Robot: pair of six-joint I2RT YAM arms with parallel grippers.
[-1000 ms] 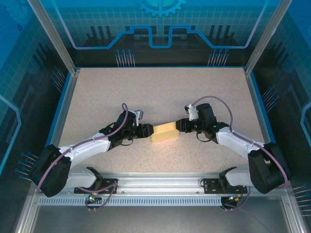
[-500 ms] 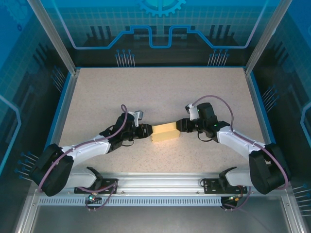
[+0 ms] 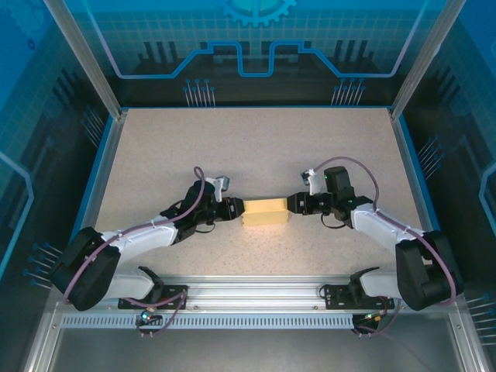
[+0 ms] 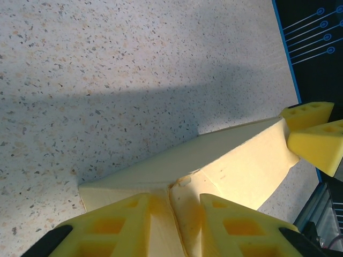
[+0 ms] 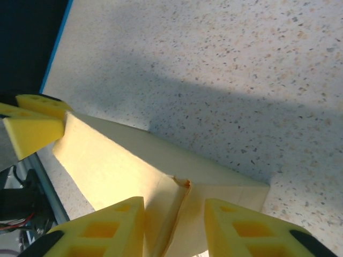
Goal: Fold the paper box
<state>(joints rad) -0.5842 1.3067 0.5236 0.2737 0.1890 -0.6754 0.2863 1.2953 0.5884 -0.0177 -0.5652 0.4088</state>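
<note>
The paper box [image 3: 264, 211] is a pale yellow, flat rectangular box lying level between the two arms near the table's middle. My left gripper [image 3: 237, 208] holds its left end; in the left wrist view the yellow fingers [image 4: 112, 219] press both sides of the box's [image 4: 236, 160] folded end seam. My right gripper [image 3: 293, 203] holds the right end; in the right wrist view its fingers [image 5: 236, 225] flank the end crease of the box [image 5: 118, 160]. Each wrist view also shows the other gripper's yellow fingertips [image 4: 316, 134] [image 5: 32, 120] at the box's far end.
The speckled beige table [image 3: 256, 147] lies open behind and in front of the box. A blue rim [image 3: 105, 163] borders it, with aluminium posts at the corners and the arms' mounting rail [image 3: 256, 298] along the near edge.
The box has turned from a slight tilt to lying level. Both grippers have narrowed onto its ends, and the right wrist has shifted a little toward the near edge.
</note>
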